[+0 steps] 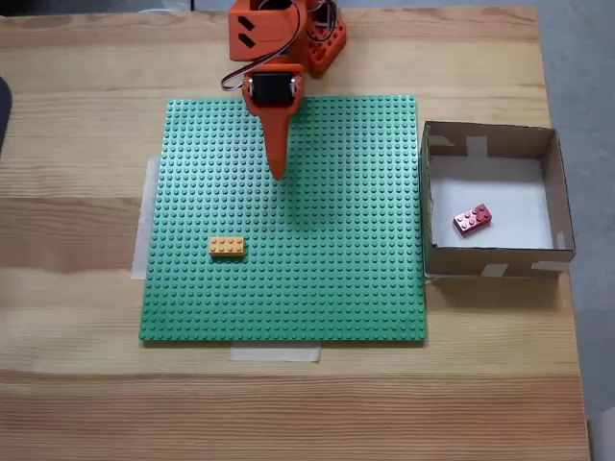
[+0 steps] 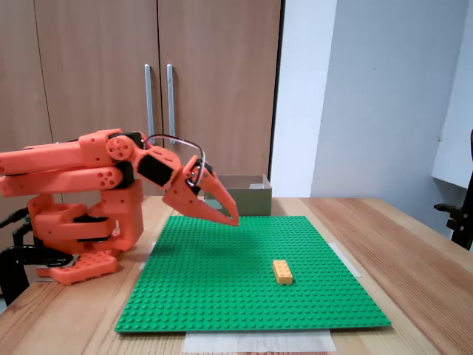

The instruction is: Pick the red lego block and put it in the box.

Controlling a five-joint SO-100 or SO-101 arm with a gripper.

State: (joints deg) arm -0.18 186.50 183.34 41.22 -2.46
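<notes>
Pincer [image 1: 279, 173] tips are pressed together, holding nothing, up above the far part of the green baseplate [image 1: 336, 288]. The red lego block [image 1: 473, 220] lies inside the box [image 1: 562, 206], by the worktop's [image 1: 77, 403] right edge.

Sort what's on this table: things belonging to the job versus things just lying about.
Job:
- small red plastic brick, lying inside the box
- square brown cardboard box
- orange gripper, fingers together

Lying about:
- yellow-orange plastic brick
- green studded baseplate
</notes>
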